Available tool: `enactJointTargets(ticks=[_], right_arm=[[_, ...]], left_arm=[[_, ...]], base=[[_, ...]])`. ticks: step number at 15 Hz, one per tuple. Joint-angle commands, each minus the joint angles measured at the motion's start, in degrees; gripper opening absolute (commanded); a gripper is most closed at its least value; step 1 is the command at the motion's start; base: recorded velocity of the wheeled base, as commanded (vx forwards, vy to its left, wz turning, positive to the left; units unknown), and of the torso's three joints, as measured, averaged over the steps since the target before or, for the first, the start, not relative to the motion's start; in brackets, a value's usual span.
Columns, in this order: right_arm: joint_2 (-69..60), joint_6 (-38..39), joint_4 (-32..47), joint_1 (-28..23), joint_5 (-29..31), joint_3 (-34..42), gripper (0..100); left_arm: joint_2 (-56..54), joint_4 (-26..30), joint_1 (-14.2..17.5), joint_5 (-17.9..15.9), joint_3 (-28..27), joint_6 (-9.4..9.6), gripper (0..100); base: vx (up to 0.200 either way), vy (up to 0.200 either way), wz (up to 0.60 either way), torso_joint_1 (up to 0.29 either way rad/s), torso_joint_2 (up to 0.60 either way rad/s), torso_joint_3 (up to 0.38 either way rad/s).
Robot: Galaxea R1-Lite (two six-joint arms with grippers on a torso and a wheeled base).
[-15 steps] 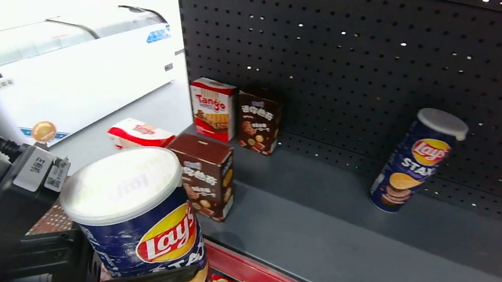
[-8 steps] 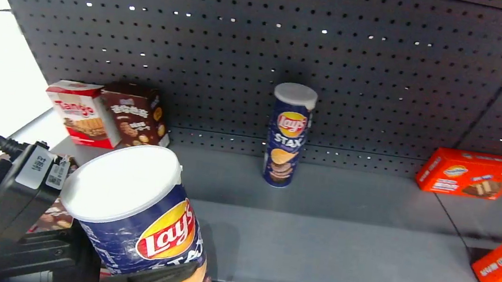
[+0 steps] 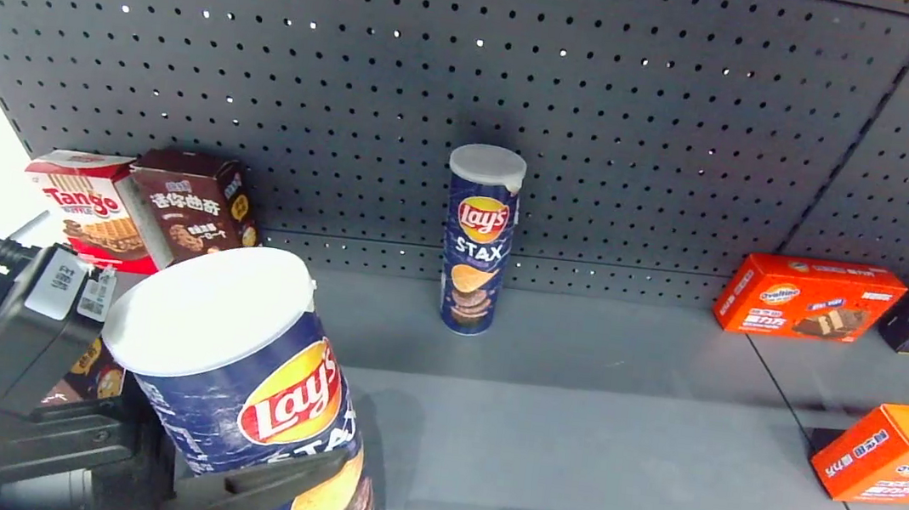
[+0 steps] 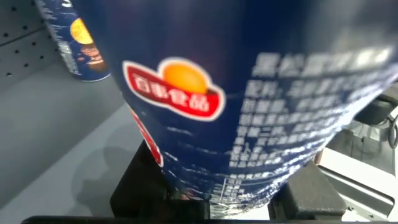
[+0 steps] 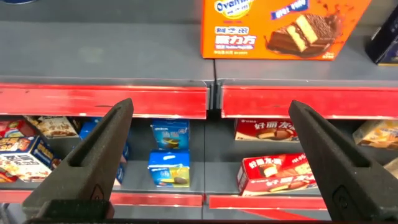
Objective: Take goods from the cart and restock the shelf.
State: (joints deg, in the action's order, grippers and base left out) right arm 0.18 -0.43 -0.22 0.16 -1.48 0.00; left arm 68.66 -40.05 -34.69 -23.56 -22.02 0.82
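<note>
dark blue chip can (image 3: 227, 409), white lid (image 3: 209, 308), red-yellow logo (image 3: 292, 403).

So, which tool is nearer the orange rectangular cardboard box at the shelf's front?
Right. The right tool faces the orange box from below; the left tool, gripping a blue cylindrical can, is far leftward.

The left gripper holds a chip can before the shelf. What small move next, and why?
Probably ease the held chip can forward over the bare shelf, toward the standing can: the left gripper clamps it near the shelf's front edge.
</note>
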Motion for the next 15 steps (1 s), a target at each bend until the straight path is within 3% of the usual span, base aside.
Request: enactJointTargets(ticks=[1, 5, 7, 8, 11, 15], right_arm=[[0.08, -0.01, 0.04, 0.02, -0.02, 0.0, 100], [1.75, 1.48, -0.31, 0.19, 0.77, -2.72, 100], [20.65, 3.5, -1.01, 8.45, -0.72, -17.05, 100], [20.74, 3.33, -1.1, 8.89, -0.72, -17.49, 100], [32.86, 0.51, -8.66, 19.79, -1.86, -21.27, 100], [49.3, -3.79, -18.24, 22.87, -2.04, -24.87, 100]], left_arm=[[0.07, -0.03, 1.56, 0.01, -0.04, -0.03, 0], [0.07, 0.14, 2.44, 0.45, -0.13, 0.59, 0], [0.51, 0.23, 4.2, 0.98, -1.27, 0.77, 0], [0.6, 0.32, 4.28, 0.98, -1.27, 0.85, 0], [2.01, -0.03, 4.81, 0.8, -1.01, 0.41, 0], [2.53, -0.03, 7.1, -0.61, -0.66, 0.33, 0]], base=[[0.0, 0.0, 0.0, 0.0, 0.0, 0.0], [0.0, 0.0, 0.0, 0.0, 0.0, 0.0], [0.0, 0.0, 0.0, 0.0, 0.0, 0.0], [0.0, 0.0, 0.0, 0.0, 0.0, 0.0], [0.0, 0.0, 0.0, 0.0, 0.0, 0.0], [0.0, 0.0, 0.0, 0.0, 0.0, 0.0]])
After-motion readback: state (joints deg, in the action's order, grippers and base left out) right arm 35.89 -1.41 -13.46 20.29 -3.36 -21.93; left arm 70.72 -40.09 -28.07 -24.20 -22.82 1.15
